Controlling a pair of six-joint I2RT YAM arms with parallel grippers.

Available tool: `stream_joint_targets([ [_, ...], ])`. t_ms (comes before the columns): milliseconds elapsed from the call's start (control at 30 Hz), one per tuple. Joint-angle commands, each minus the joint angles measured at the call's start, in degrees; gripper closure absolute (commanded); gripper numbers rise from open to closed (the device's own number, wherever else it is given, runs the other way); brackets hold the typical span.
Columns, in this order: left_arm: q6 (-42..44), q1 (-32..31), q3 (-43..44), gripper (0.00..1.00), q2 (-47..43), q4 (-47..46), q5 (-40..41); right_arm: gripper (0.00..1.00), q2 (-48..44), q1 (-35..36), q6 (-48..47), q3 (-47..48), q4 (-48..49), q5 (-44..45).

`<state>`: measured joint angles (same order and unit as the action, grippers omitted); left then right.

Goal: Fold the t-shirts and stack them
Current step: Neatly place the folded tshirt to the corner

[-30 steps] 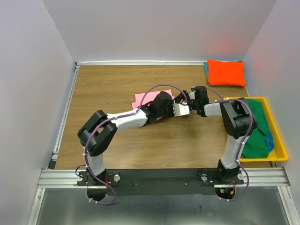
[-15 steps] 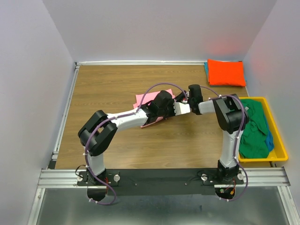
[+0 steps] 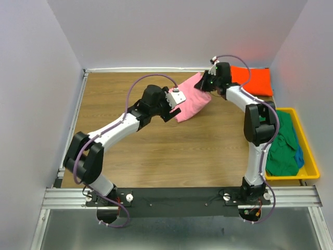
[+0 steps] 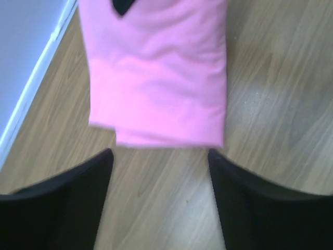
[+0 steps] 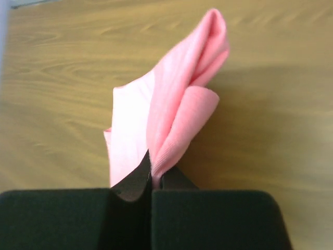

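The pink shirt (image 4: 156,78) is blurred in the left wrist view and runs off the top edge, and the fingers (image 4: 62,203) of the left gripper (image 4: 159,156) are cut by the bottom edge. In the right wrist view the shirt's pinched edge disappears inside the right gripper (image 5: 153,176). From above, the right arm (image 3: 235,95) covers the near end of the orange shirt (image 3: 255,80), and the green shirt (image 3: 283,148) hides all but a sliver of the blue shirt (image 3: 299,156).

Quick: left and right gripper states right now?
Left gripper: open, holding nothing; the pink t-shirt is ahead of its fingers, not between them.
Right gripper: closed on a fold of the pink t-shirt.
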<state>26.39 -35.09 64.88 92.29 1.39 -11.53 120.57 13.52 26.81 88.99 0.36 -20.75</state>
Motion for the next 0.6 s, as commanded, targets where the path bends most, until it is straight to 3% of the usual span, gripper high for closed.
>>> stream_joint_targets([
  [0, -1.5, 1.2, -2.6, 0.13, -5.8, 4.7, -2.7, 1.00, 2.2, -3.3, -22.8, 8.0, -11.2, 6.1],
  [67, -1.7, 2.0, -4.8, 0.02, -8.3, 5.0, -2.4, 0.99, 4.2, -4.8, -26.1, 11.5, -13.1, 6.2],
  [300, -1.6, 3.7, -8.5, 0.02, -12.8, 6.4, -2.3, 0.99, 8.4, -7.8, -38.9, 22.6, -15.3, 9.0],
  [567, -1.3, 4.1, -11.0, 0.02, -14.9, 6.2, -1.1, 0.99, 9.7, -10.6, -45.2, 32.6, -18.1, 11.6],
])
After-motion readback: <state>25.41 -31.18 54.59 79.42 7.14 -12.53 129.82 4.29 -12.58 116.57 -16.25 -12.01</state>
